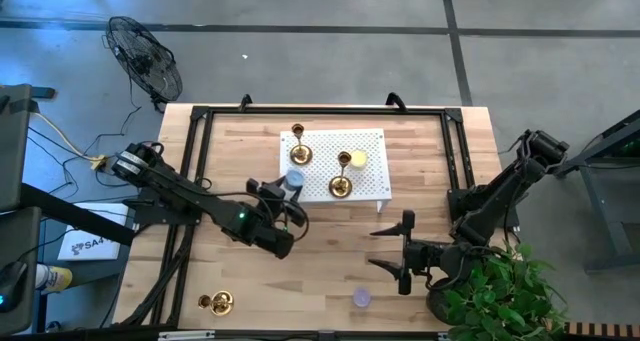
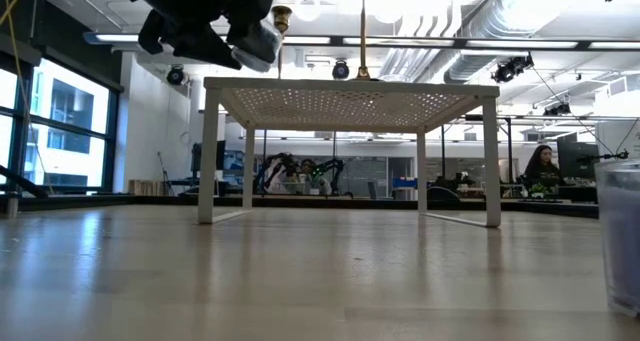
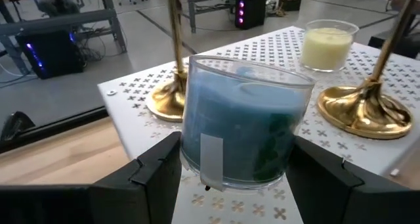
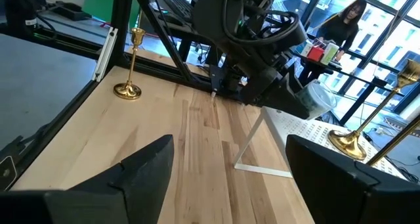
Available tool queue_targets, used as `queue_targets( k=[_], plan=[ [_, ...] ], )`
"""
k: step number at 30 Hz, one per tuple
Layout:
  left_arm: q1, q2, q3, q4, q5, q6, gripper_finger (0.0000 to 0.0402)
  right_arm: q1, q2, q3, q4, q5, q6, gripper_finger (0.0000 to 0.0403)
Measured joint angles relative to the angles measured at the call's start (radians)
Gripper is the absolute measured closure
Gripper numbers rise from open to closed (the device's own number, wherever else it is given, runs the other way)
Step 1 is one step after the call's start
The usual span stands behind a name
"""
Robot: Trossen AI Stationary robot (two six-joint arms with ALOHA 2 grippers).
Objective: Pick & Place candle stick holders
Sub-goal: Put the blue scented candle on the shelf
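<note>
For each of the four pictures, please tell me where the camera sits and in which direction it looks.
High view: overhead, straight down; both arms, white perforated stand.
Low view: tabletop height, level under the stand; left claw above.
Left wrist view: behind the left claw, shut on the blue candle jar, facing two candle stick holders.
Right wrist view: behind the open right claw, facing the left arm.
Shared: high and left wrist views both show the jar.

Gold candle stick holders (image 1: pixel 341 186) — white perforated stand (image 1: pixel 372 185).

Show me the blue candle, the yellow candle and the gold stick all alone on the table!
blue candle (image 3: pixel 243 122): left wrist view, glass side.
yellow candle (image 3: pixel 326 45): left wrist view, wax body.
lone candle stick holder (image 4: pixel 128 90): right wrist view, round base.
</note>
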Motion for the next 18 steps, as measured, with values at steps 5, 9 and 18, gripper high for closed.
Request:
queue_targets(
  k=[5, 9, 18],
  plan=[
    [0.01, 0.0, 0.0, 0.035, 0.039, 0.041, 0.0178, 0.0, 0.0, 0.0, 0.0, 0.0, 0.0, 0.0114],
    [0.035, 0.0, 0.0, 0.06, 0.103, 0.075, 0.0178, 0.0, 0.0, 0.0, 0.0, 0.0, 0.002, 0.0114],
    [0.047, 0.065, 0.002, 0.101, 0.108, 0.091, 0.0178, 0.0, 0.0, 0.0, 0.0, -0.007, 0.019, 0.0114]
  ],
)
